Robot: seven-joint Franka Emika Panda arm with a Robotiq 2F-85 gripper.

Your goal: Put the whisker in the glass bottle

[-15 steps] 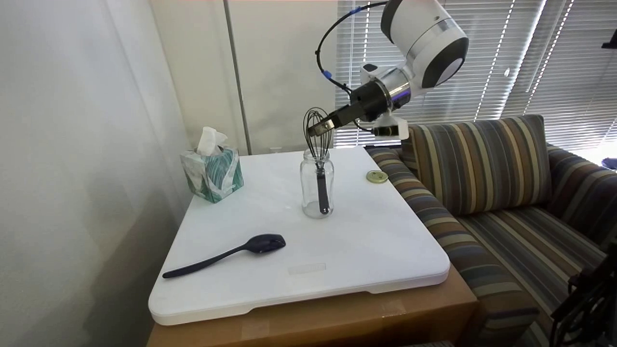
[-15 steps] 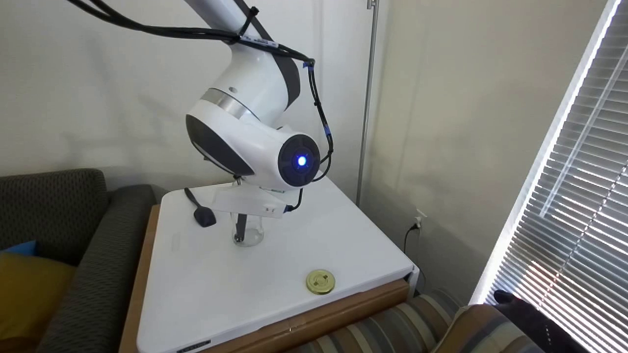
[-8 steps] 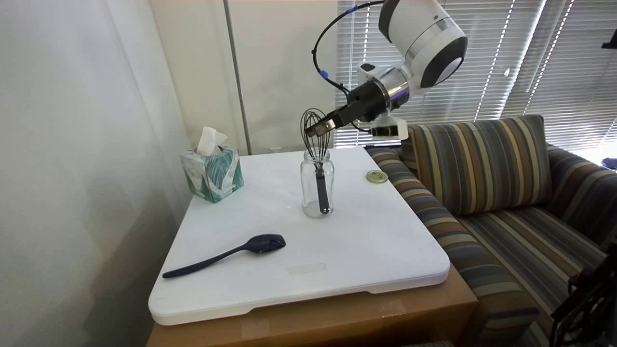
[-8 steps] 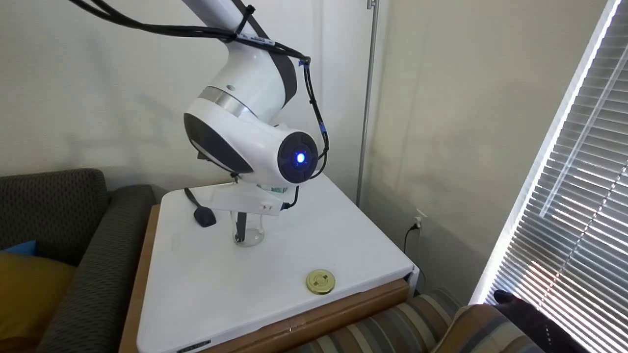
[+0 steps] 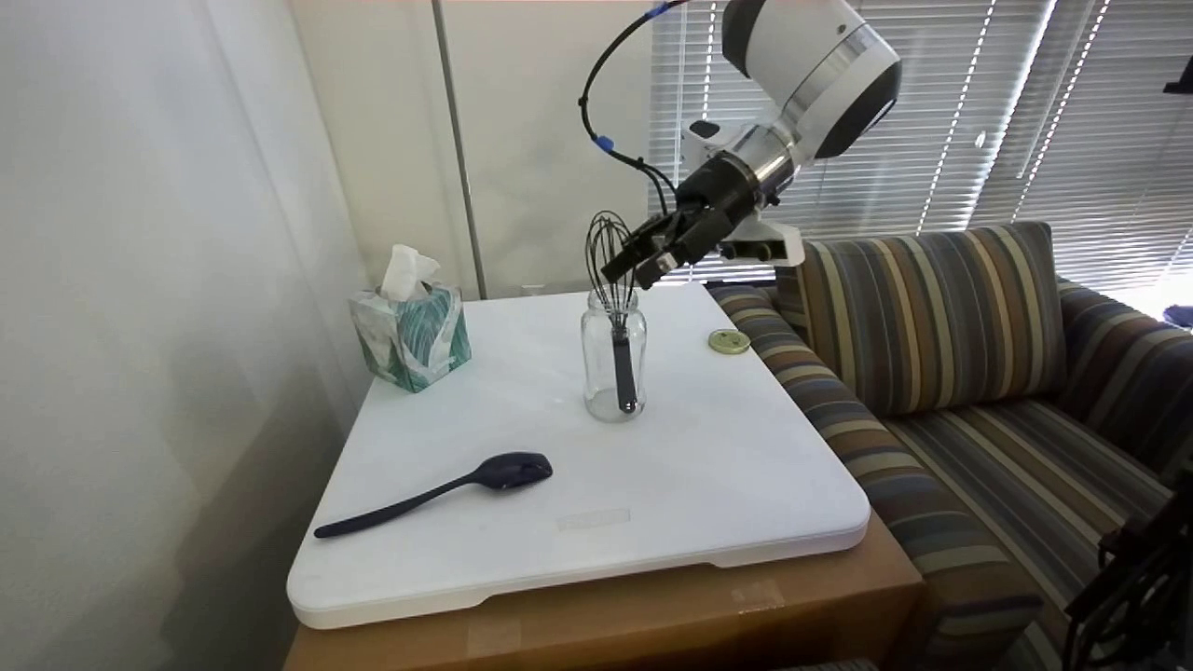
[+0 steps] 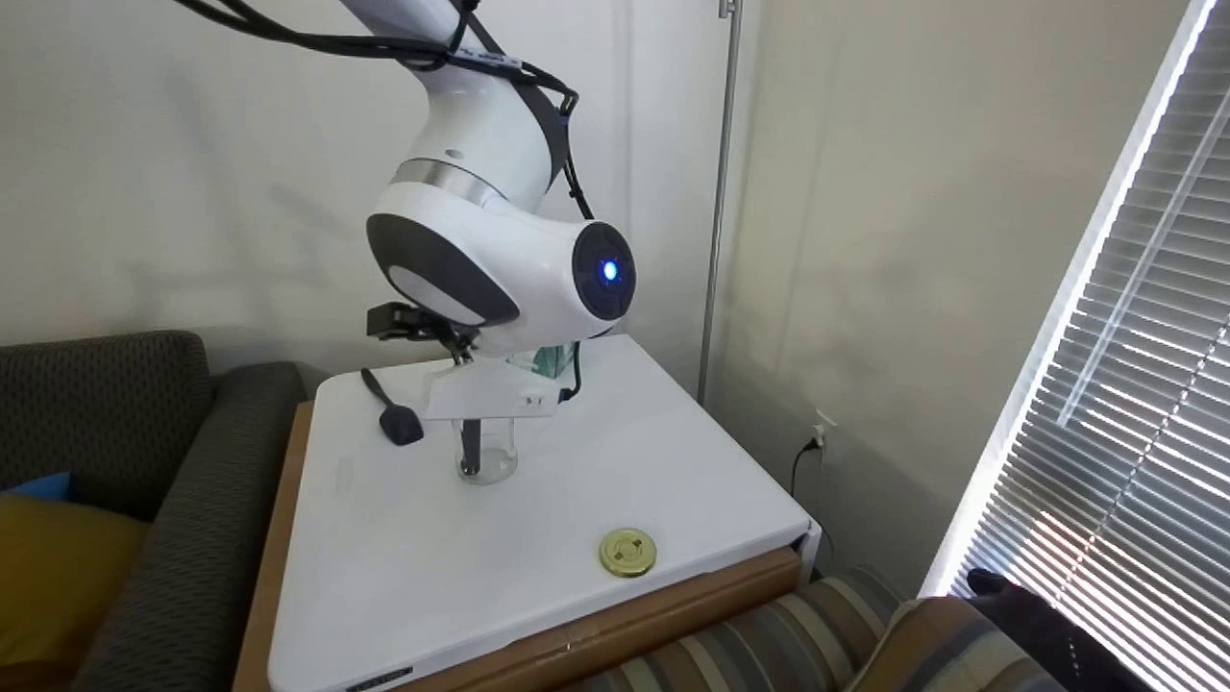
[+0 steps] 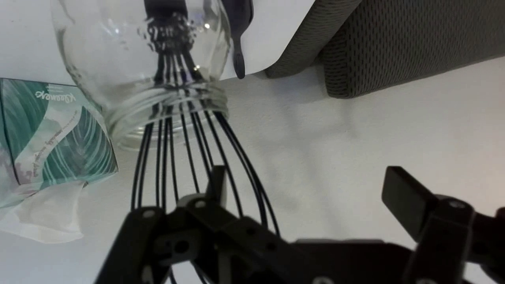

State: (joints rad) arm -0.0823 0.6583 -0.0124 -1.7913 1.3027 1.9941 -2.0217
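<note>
The whisk (image 5: 608,244) stands slightly tilted in the glass bottle (image 5: 598,373), handle down and wire loops above the mouth. The bottle is upright on the white table. My gripper (image 5: 632,272) is open beside the loops, above the bottle's mouth. In the wrist view the gripper (image 7: 309,179) has its fingers wide apart with some of the whisk's wires between the tips. One finger overlaps the whisk's wires (image 7: 161,157) and seems to be among them; the other is well apart. In an exterior view the arm hides the loops; the handle (image 6: 471,447) shows inside the bottle (image 6: 498,466).
A teal-and-white tissue box (image 5: 410,340) stands at the table's wall side. A black spoon (image 5: 508,471) lies on the white table (image 5: 727,485). A gold lid (image 5: 729,341) lies near the edge by the striped sofa (image 5: 829,410). Walls stand close behind.
The gripper has opened and its fingers have spread. The wrist has turned and shifted slightly. The whisk rocked a little and stays in the bottle, which has not moved.
</note>
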